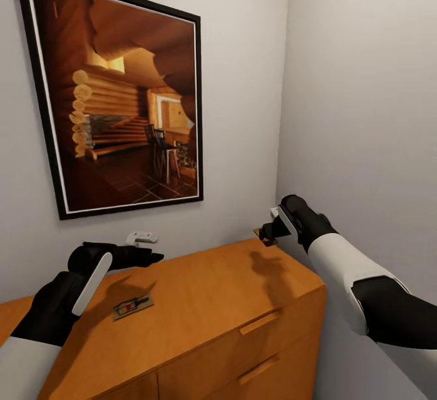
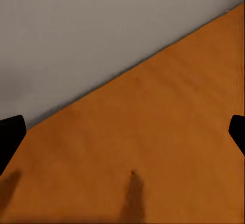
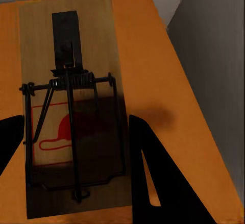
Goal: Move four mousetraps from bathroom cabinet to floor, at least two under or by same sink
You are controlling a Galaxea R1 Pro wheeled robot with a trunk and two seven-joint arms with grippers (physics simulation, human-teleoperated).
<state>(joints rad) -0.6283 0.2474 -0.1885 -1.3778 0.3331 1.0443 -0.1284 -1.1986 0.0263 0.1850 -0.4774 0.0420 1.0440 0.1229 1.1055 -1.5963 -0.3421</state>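
Observation:
One mousetrap (image 1: 133,307), a tan board with wire and a red print, lies flat on the top of the orange-brown cabinet (image 1: 212,291), toward its left. My left gripper (image 1: 153,258) hovers over the cabinet top near the wall, beyond that trap; its fingers (image 2: 11,132) stand wide open with nothing between them. My right gripper (image 1: 266,233) is raised above the cabinet's right rear corner and is shut on a second mousetrap (image 3: 71,117), whose edge pokes out as a small brown piece (image 1: 261,234). In the right wrist view the black fingers (image 3: 148,168) flank the board.
A large framed picture of a log cabin interior (image 1: 118,96) hangs on the grey wall above the cabinet. A small white part of my left gripper sits just above the cabinet top. A side wall (image 1: 364,115) closes in at the right. Bar handles (image 1: 260,322) cross the drawer fronts.

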